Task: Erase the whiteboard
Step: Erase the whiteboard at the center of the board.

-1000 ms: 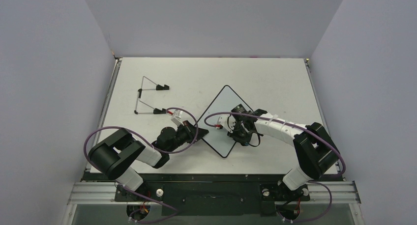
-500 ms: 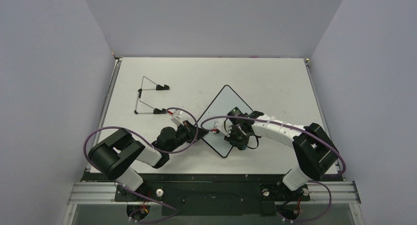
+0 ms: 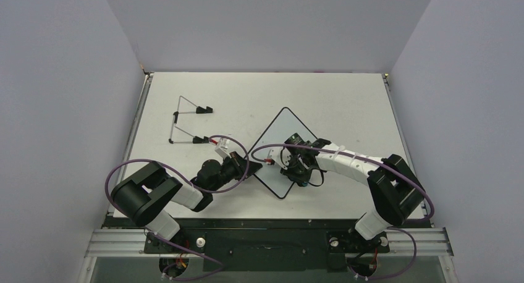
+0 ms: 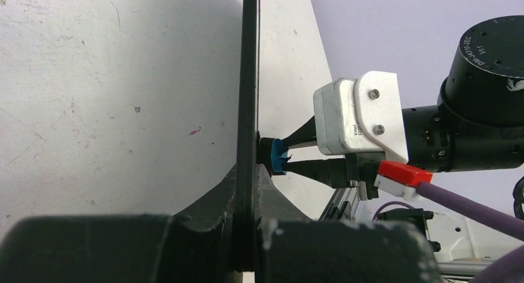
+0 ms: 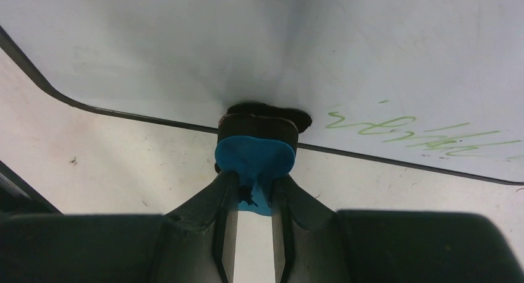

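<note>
Clamping the whiteboard [image 3: 284, 130] at its left side, the left gripper [image 3: 253, 167] was pressed tight onto the black rim — the board sat cornerwise around the middle of the surface [image 3: 346, 97]. The right gripper [image 3: 296, 172] pinched a blue eraser [image 5: 254, 154], its dark pad touching the white face just beside green handwriting [image 5: 408, 130].
</note>
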Available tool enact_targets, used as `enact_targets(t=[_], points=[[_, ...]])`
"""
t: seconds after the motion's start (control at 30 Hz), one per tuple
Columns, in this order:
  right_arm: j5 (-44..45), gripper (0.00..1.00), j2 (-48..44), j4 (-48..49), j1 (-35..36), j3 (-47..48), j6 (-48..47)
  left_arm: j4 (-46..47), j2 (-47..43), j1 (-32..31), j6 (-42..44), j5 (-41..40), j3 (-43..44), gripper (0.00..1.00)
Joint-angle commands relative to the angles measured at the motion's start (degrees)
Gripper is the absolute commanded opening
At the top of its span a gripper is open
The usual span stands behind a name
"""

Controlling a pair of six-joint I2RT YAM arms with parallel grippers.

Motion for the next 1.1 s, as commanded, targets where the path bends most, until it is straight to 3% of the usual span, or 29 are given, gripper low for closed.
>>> enact_targets(t=[0.0,0.2,0.3,0.53,0.87,1.07], points=[[0.04,0.0,-0.74,4.02,-1.5,1.66,2.1,8.24,-2.62,-0.74,-2.65,2.93,1.34,0.0],[5.61,0.0,0.41,7.21,-8.45,1.42,6.88,8.51,-1.95,-0.91,-2.69,3.06,1.79,0.0],[1.66,0.0,0.82,5.73,-7.45,1.51,5.17,9.09,-1.39,-1.19,-2.82,3.11,1.98,0.0],[-8.1,0.0,-0.42,-0.38,2.74,1.3,-2.73,8.39,-2.57,-1.24,-2.71,2.8,1.62,0.0],[5.62,0.0,1.5,6.51,-6.63,1.97,6.24,8.75,-1.63,-1.35,-2.66,3.02,2.12,0.0],[-1.92,0.0,0.22,3.98,-2.82,1.3,2.09,9.21,-1.43,-1.46,-2.81,3.08,2.0,0.0]])
